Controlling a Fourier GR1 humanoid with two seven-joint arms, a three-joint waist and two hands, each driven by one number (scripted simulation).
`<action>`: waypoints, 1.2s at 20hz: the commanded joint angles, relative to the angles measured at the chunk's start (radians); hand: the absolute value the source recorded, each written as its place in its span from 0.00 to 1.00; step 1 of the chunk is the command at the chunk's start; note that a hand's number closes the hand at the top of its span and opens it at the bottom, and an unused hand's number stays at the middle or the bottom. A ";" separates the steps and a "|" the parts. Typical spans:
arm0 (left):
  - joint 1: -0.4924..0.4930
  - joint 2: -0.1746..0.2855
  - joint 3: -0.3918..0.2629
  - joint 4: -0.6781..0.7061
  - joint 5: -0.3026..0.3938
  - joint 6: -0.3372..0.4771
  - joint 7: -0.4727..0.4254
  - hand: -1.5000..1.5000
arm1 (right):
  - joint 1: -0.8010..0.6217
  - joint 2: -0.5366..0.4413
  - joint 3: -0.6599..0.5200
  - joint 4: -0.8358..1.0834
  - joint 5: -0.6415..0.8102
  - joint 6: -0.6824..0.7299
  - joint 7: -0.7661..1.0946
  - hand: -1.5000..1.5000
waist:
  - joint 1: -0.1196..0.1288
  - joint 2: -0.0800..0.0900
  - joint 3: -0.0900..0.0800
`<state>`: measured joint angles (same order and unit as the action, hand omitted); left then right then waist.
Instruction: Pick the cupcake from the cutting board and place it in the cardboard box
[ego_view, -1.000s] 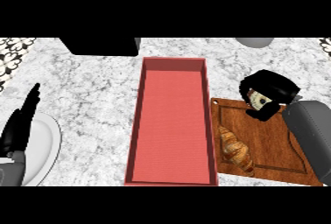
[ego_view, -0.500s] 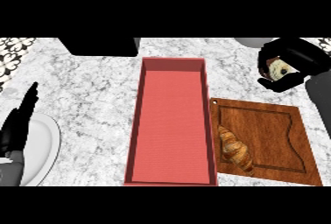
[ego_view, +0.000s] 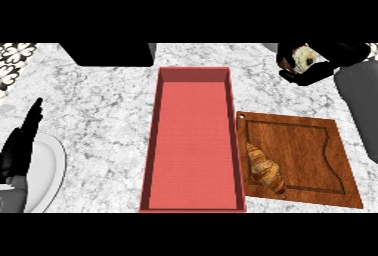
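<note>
The cupcake (ego_view: 303, 56), pale with dark specks, sits inside the curled fingers of my right hand (ego_view: 319, 64) at the top right, above the counter and beyond the far edge of the wooden cutting board (ego_view: 310, 145). The long red box (ego_view: 193, 145) lies in the middle of the counter, left of the board, with nothing in it. My right hand is to the right of the box's far end. At the left edge my left hand (ego_view: 22, 137) rests open, fingers pointing up.
A croissant (ego_view: 266, 169) lies on the board's left side. A white plate (ego_view: 43, 172) shows at the lower left, partly under my left hand. A dark block (ego_view: 107, 52) stands at the back, left of the box.
My right hand has lifted the cupcake off the board and carried it up and away to the far right. The left hand has stayed still.
</note>
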<state>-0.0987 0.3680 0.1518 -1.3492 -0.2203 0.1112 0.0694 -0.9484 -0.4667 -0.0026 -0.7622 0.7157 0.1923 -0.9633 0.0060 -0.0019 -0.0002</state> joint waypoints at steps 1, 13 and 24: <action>0.039 -0.026 -0.015 -0.017 -0.020 0.020 -0.019 0.50 | -0.013 0.045 0.020 -0.079 -0.064 0.186 0.014 1.00 | -0.009 -0.005 -0.001; 0.023 0.015 0.030 -0.022 0.009 -0.032 -0.003 0.50 | -0.088 0.376 0.058 -0.235 -0.172 0.291 0.583 1.00 | 0.002 -0.001 0.000; -0.037 -0.033 -0.002 0.012 -0.039 -0.006 0.008 0.50 | -0.160 0.466 0.293 -0.039 -0.241 0.037 0.662 1.00 | 0.030 0.009 0.000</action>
<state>-0.1146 0.3546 0.1677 -1.3357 -0.2403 0.0926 0.0594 -1.0706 -0.0158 0.2079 -0.9344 0.4859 0.3444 -0.2772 0.0197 0.0016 -0.0006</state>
